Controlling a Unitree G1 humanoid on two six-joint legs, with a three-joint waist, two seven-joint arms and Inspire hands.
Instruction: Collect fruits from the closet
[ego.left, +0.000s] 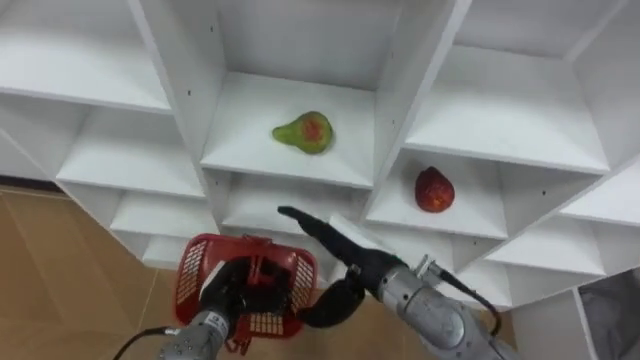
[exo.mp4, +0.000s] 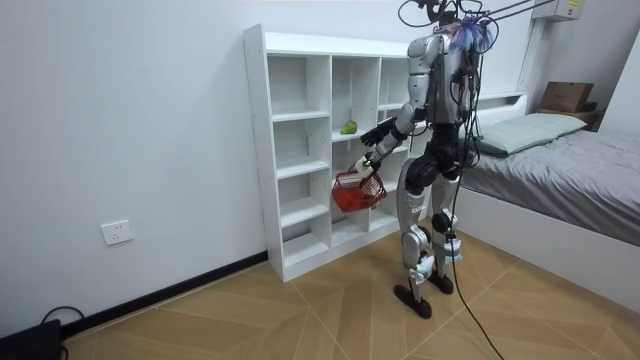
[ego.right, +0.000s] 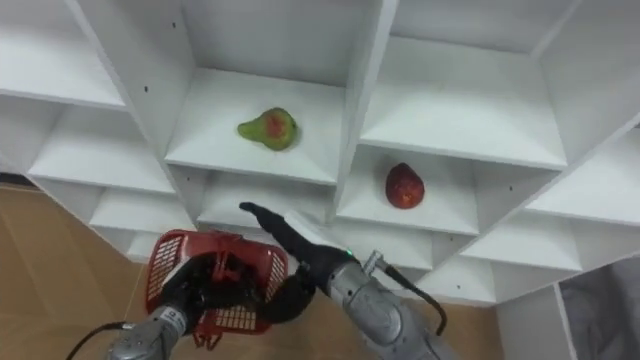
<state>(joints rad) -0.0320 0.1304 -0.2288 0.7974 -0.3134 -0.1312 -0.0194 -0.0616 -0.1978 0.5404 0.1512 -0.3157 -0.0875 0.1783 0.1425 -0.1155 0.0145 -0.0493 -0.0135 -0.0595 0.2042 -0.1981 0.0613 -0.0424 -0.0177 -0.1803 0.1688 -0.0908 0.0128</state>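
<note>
Before the white open-shelved closet (ego.left: 400, 70), the robot's left hand (ego.left: 225, 290) gripped the handle of a red mesh basket (ego.left: 195, 270) at lower left, while its right hand (ego.left: 342, 252), fingers straight, pointed toward the green-and-red pear (ego.left: 303, 131) on the upper-centre shelf, probably light, smooth and prone to rolling, best cupped round its broad belly.
</note>
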